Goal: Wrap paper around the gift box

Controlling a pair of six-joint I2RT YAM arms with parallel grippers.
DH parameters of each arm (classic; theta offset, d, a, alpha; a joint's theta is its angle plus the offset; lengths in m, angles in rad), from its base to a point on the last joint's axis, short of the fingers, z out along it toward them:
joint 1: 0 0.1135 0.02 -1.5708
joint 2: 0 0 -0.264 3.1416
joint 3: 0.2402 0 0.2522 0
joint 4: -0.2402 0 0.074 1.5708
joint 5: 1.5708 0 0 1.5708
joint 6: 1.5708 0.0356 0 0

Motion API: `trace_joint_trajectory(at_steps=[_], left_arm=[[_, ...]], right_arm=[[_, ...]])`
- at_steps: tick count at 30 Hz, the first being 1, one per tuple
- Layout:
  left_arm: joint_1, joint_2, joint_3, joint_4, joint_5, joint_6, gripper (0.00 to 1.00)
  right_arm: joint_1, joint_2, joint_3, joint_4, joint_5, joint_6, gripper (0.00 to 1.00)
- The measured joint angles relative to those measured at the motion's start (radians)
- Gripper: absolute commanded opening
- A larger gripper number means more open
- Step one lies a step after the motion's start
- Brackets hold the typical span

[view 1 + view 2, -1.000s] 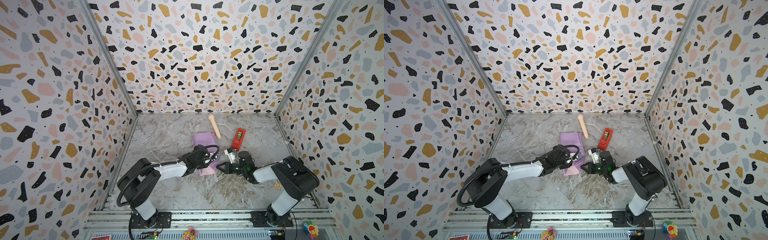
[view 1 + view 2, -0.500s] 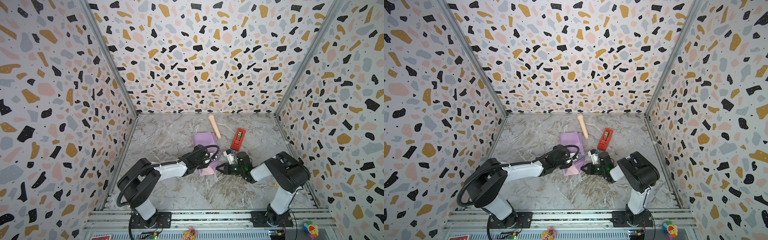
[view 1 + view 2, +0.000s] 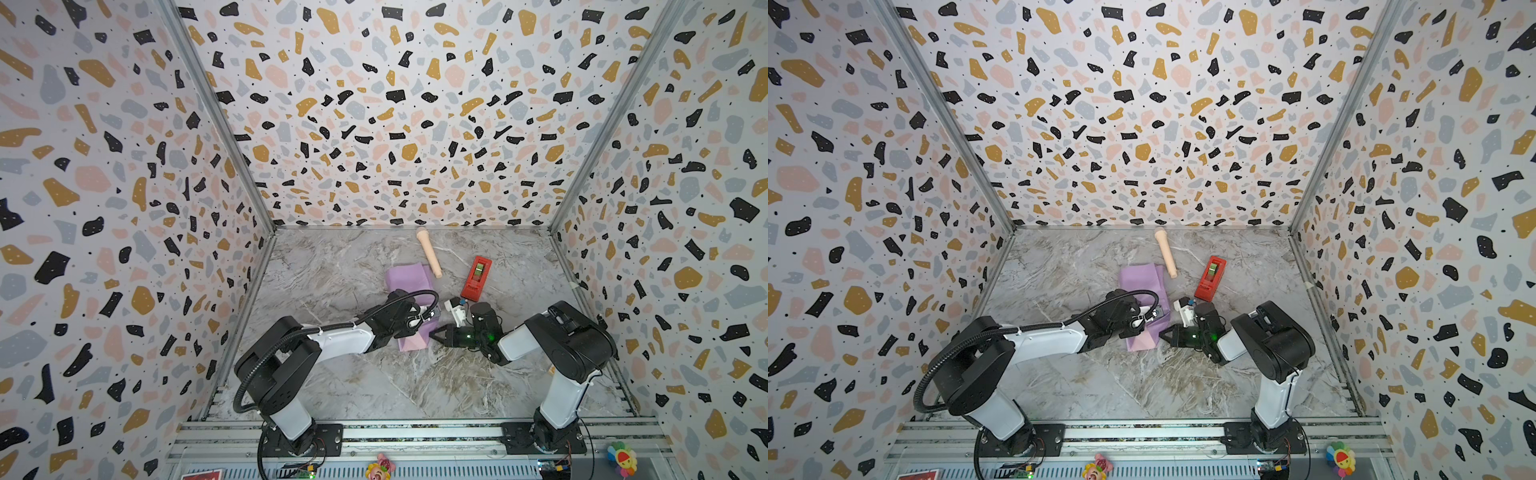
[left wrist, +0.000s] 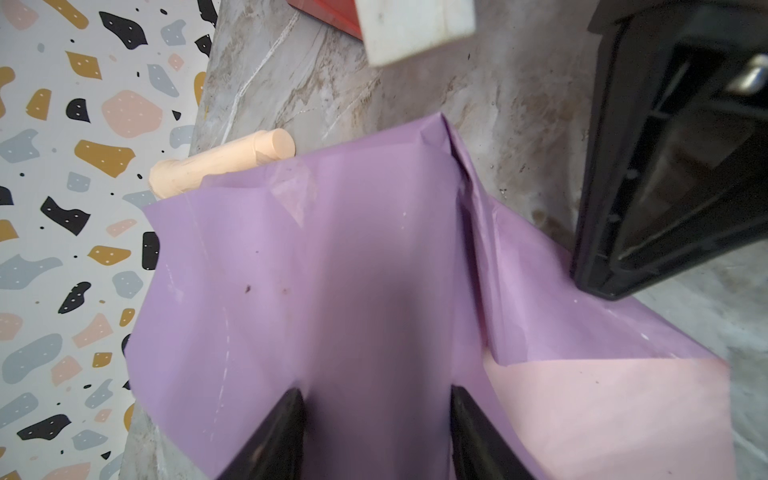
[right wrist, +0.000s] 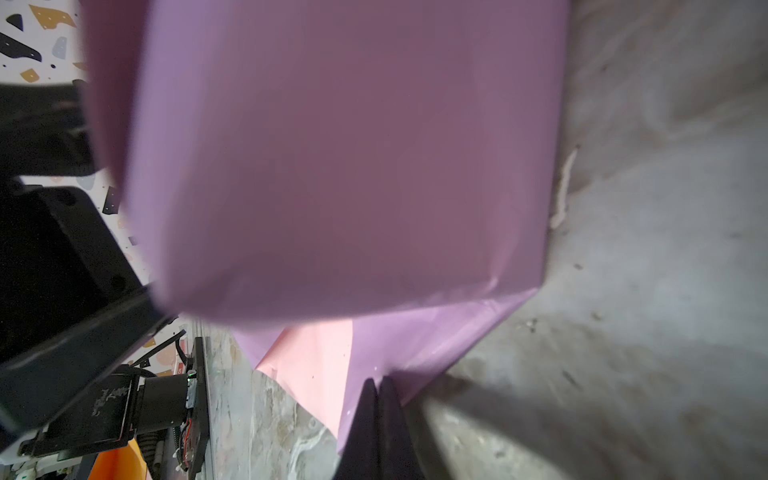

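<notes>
My left gripper (image 4: 374,401) has its fingers spread astride the lilac paper (image 4: 353,257), which lies mid-table folded over a boxy bulk. I can't tell if they grip, and the gift box itself is hidden. My right gripper (image 5: 379,386) is pressed together at the paper's edge, with the red tape dispenser (image 3: 476,278) farther back.

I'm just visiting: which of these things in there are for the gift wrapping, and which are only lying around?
For the job: lilac-and-pink paper; gift box, presumably hidden under it; red tape dispenser, probably.
Lying about: beige toy microphone.
</notes>
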Motion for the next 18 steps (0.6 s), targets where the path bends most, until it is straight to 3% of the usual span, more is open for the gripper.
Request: trace_joint_trajectory(at_steps=[18], left_arm=[[0.000,0.000,0.000,0.000,0.000,0.000,0.54]], right_arm=[[0.043,0.001,0.022,-0.031,0.086,0.030,0.00]])
